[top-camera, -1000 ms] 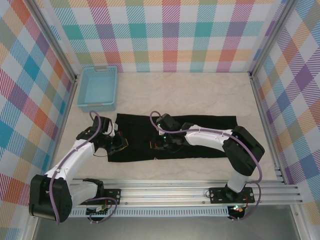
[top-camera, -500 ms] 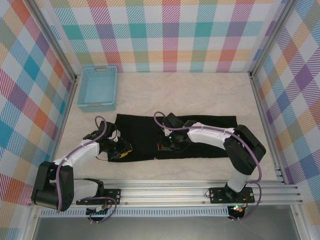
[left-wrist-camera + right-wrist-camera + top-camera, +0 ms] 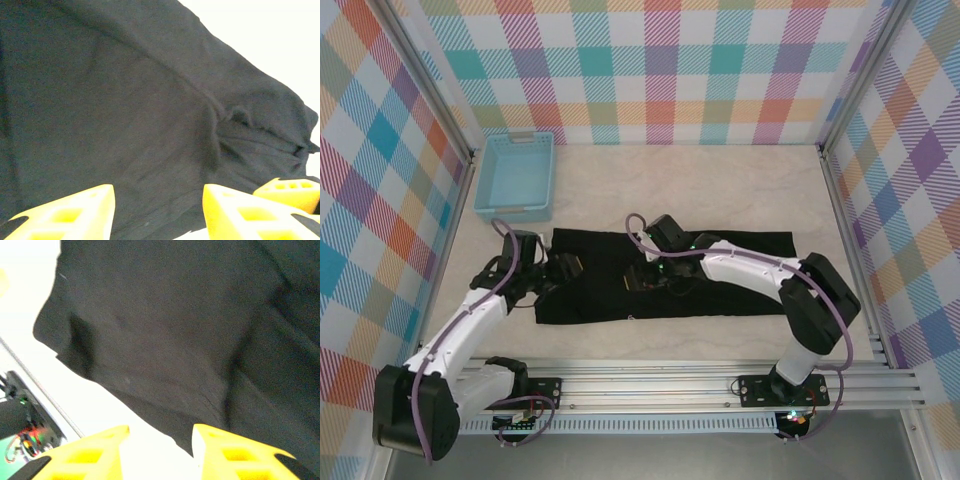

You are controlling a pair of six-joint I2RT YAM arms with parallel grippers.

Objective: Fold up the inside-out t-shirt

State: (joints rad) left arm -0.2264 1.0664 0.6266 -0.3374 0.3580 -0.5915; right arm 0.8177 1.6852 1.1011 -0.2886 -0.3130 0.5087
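Near the counter's (image 3: 720,190) front edge, the inside-out t-shirt (image 3: 595,295) lies flat as a long black strip. Left end effector (image 3: 156,192) and right end effector (image 3: 160,429) hover over it, fingers apart, gripping nothing. Farther back-left sits a light blue basket (image 3: 515,212).

Bright, even light from above fills the sharp top view, leaving only faint, soft shadows beside the arms (image 3: 470,325) on the pale desk (image 3: 720,190). In both wrist views the desk burns out to white, the black t-shirt (image 3: 125,110) reads as grainy, low-contrast grey, and the left claw (image 3: 156,200) and right claw (image 3: 160,435) blur at the frame's bottom edge.
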